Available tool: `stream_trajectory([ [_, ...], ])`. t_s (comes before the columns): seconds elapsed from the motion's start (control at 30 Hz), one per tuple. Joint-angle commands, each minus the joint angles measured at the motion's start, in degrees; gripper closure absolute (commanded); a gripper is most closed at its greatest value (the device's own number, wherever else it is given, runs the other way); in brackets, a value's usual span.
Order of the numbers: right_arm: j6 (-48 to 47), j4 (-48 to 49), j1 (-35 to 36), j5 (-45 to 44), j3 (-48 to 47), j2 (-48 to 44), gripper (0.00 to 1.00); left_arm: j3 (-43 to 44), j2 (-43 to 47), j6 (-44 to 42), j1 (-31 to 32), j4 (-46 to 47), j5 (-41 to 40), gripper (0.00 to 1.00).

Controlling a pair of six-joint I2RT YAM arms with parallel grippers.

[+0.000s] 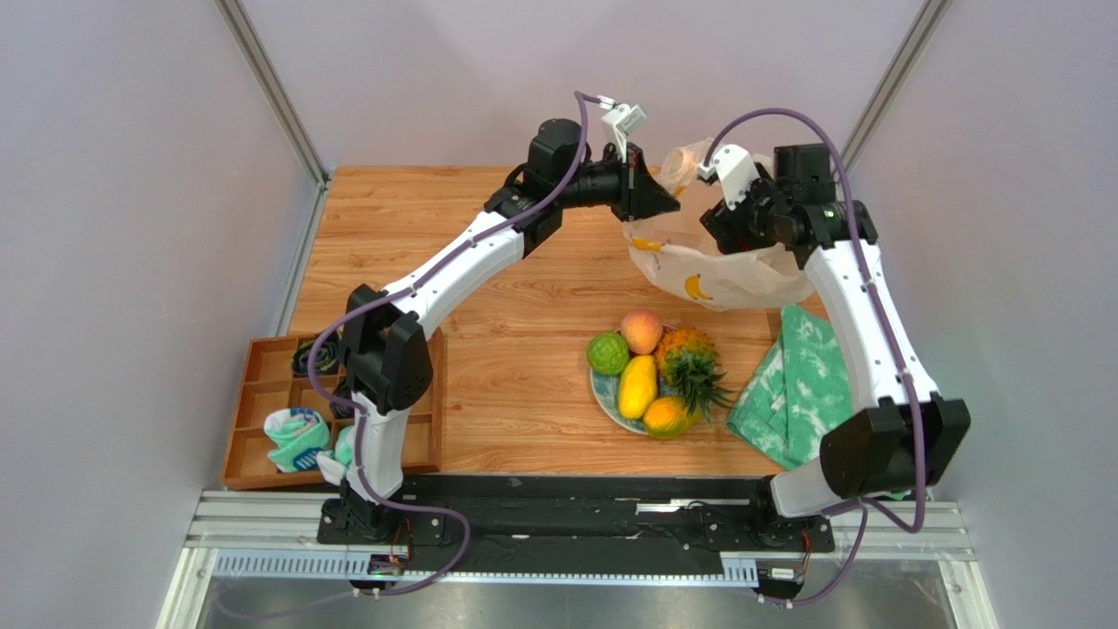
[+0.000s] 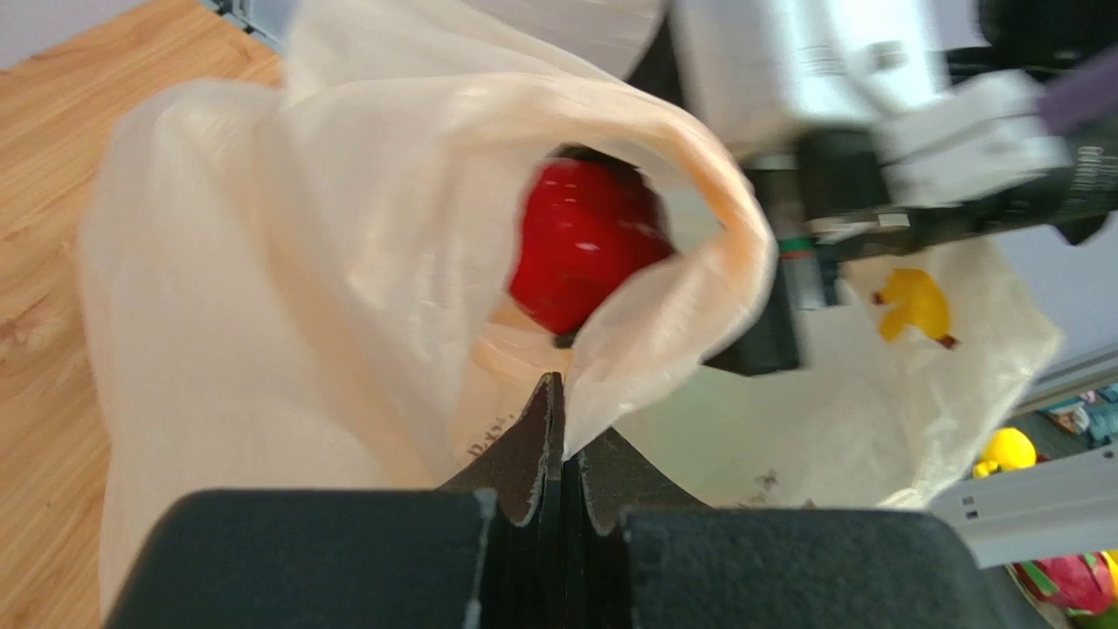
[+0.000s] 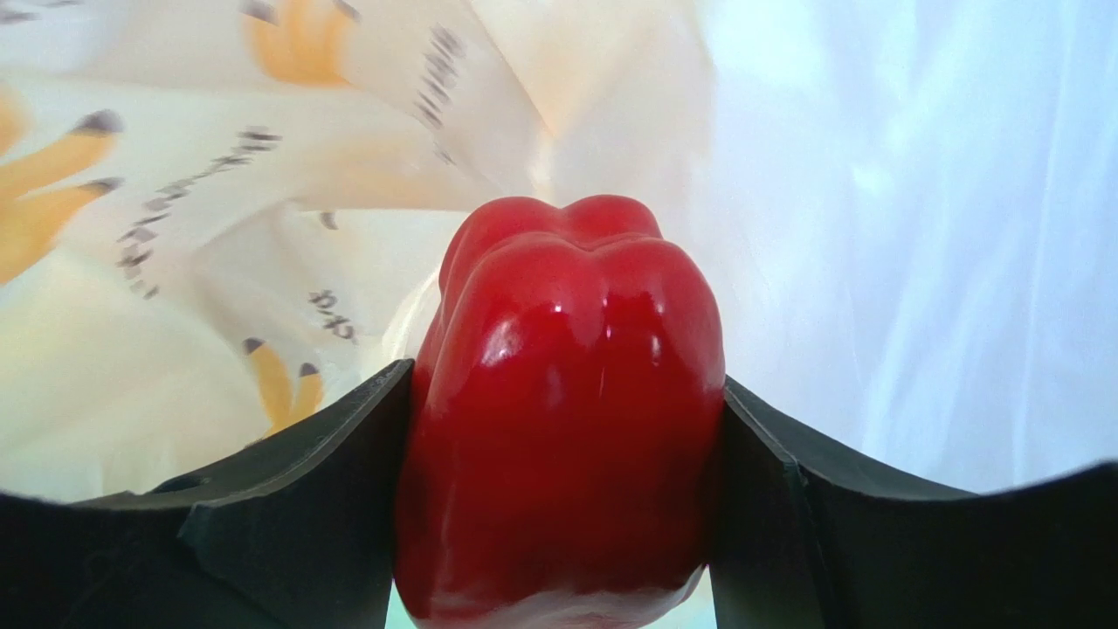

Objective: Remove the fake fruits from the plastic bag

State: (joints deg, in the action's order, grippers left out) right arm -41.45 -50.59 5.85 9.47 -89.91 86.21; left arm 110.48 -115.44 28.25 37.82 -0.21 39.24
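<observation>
My right gripper is clamped on the red bell pepper, inside the plastic bag, which hangs at one o'clock over the worktop. My left gripper is pinched shut on the bag's rim.

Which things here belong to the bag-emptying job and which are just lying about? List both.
Job: plastic bag, pinched by the left gripper; red bell pepper inside it, in the right gripper; peach, green fruit, pineapple and mangoes, on the plate.
Lying about: green-and-white cloth; wooden tray with its oddments.
</observation>
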Motion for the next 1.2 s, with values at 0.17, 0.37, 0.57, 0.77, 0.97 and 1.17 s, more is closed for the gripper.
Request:
stream_trajectory([
  [0.17, 13.4, 4.0, -3.1, 6.8, 3.1, -6.7, 0.74, 2.2, -1.3, 2.9, -1.0, 3.6, -2.0, 1.0],
  [0.37, 14.0, 21.9, -3.7, -4.2, 11.1, 0.4, 0.78, 1.1, 0.7, 4.4, -1.2, 2.9, -6.9, 1.0],
  [0.57, 16.0, 21.2, -3.4, -1.3, 6.5, 0.6, 0.78, 2.5, 4.8, -6.5, -1.1, -2.8, -6.9, 0.08],
  [0.77, 17.5, 21.8, -2.9, -2.4, 14.7, -3.5, 0.83, -3.6, 7.6, -8.9, 0.3, -5.0, 0.3, 0.05],
  [0.97, 21.8, 24.7, -1.1, -2.4, 16.1, -6.4, 0.91, -8.3, 7.2, 3.6, 0.6, -5.5, -9.9, 0.04],
  [1.17, 28.3, 25.1, -0.8, 1.1, 14.0, -8.0, 1.0, -6.8, 0.3, 7.8, 1.9, -9.9, -12.5, 0.02],
])
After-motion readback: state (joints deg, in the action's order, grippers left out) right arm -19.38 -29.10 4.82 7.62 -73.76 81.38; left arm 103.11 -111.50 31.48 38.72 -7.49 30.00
